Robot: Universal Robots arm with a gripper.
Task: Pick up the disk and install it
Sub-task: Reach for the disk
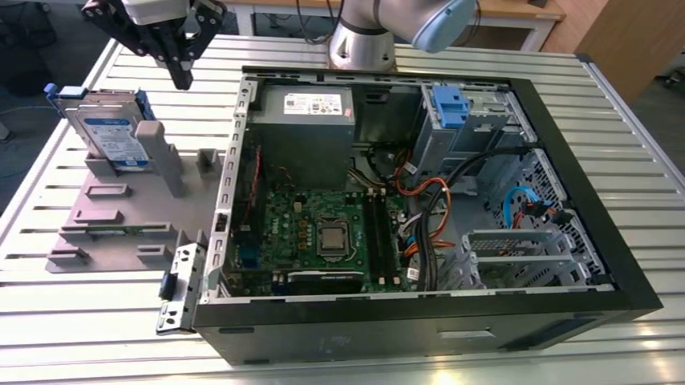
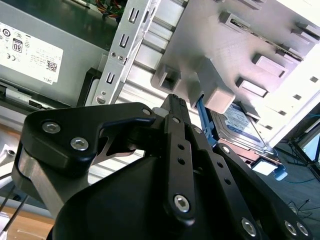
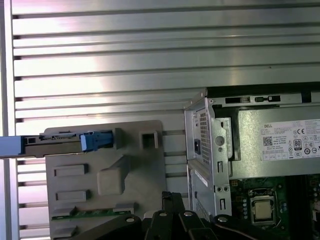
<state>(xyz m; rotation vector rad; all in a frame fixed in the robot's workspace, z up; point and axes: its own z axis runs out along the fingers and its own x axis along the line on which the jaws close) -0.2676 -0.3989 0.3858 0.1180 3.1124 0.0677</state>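
Item: the disk [image 1: 112, 138], stood on edge in the grey fixture [image 1: 118, 220], long axis roughly 11-to-5 in the exterior view. I saw the gripper [image 1: 182, 79] pinched together, empty; the disk lay near, at its 8 o'clock.

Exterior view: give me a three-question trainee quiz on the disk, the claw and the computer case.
1. True or false: the black claw is gripping the flat metal disk with a blue-and-white label and blue plastic rails.
2. Where is the disk? A) on edge in the grey plastic fixture, on the exterior view's left of the open black computer case; B) lying flat inside the case; C) held in the claw.
3. Fill in: the claw's jaws are ___.
Key: 1 false; 2 A; 3 shut.
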